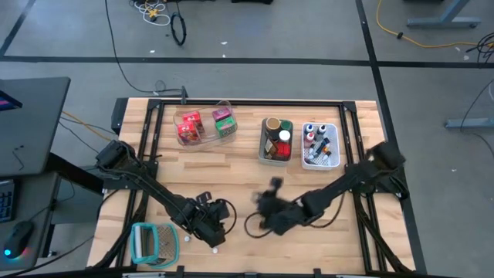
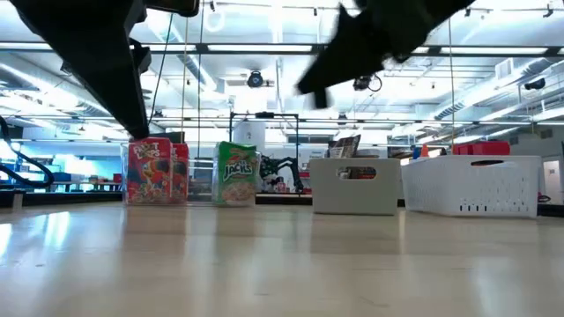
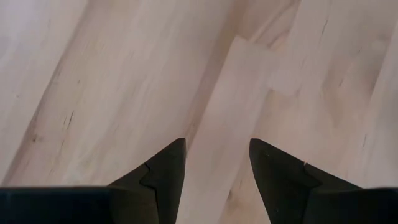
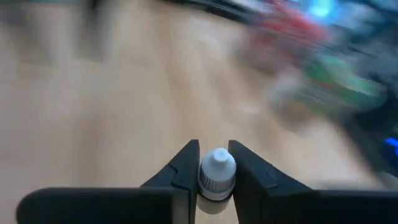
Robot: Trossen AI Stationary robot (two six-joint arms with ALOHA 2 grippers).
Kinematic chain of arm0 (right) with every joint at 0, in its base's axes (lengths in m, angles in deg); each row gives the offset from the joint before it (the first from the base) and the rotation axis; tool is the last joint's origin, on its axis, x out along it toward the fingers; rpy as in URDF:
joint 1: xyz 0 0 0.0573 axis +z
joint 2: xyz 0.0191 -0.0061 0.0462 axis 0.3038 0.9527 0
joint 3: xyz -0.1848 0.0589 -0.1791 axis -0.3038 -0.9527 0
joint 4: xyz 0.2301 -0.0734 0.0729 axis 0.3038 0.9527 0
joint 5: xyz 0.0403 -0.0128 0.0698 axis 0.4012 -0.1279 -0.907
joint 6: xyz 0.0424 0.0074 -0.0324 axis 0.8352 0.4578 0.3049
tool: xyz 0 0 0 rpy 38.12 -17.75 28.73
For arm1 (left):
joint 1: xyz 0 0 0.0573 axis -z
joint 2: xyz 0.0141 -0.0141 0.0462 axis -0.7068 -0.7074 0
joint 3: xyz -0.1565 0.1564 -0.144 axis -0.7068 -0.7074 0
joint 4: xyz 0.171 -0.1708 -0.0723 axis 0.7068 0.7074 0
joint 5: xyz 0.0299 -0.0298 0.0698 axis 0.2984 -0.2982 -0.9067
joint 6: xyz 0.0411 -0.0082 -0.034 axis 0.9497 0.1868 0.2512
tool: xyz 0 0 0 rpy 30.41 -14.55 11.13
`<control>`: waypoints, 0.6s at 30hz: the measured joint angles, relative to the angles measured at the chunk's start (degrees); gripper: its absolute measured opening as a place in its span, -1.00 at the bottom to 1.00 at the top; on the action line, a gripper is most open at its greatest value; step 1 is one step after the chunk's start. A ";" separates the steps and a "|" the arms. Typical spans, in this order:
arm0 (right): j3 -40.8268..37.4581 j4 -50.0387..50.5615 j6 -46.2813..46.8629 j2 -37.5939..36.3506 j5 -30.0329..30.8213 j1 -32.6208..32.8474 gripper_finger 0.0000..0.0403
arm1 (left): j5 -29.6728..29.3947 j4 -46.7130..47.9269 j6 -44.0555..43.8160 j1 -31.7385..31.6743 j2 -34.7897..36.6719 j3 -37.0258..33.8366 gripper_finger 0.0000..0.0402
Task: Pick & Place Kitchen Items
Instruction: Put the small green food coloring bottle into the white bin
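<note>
The right gripper pinches a small white-capped bottle between its fingers, held above the front middle of the wooden table, with the right arm reaching in from the table's right edge. The left gripper hangs over bare wood near the front left, its fingers spread with nothing between them, just beside a teal-and-white holder at the front edge. Along the back of the table, a clear bin holds red packets and a green packet; a grey bin beside it holds jars, and a white bin to its right holds small capped bottles.
</note>
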 joint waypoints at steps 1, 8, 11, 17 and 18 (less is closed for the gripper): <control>-0.75 3.63 2.28 -2.03 4.12 0.00 -0.67 | -0.22 -0.44 0.00 0.00 0.00 0.00 -0.07; -9.33 31.42 29.36 -15.72 15.18 -0.04 -0.60 | -0.61 -2.59 0.02 0.02 0.02 0.02 -0.07; -15.01 38.29 40.85 -20.96 17.85 -0.03 -0.61 | -2.25 -3.89 0.00 0.02 0.02 0.03 -0.07; -26.57 39.29 52.66 -30.33 19.40 -1.07 -0.62 | -6.04 -4.85 0.02 -0.15 0.02 0.07 -0.07; -28.20 39.31 53.96 -31.64 19.38 -1.36 -0.62 | -6.08 -4.81 0.02 -0.15 0.02 0.07 -0.07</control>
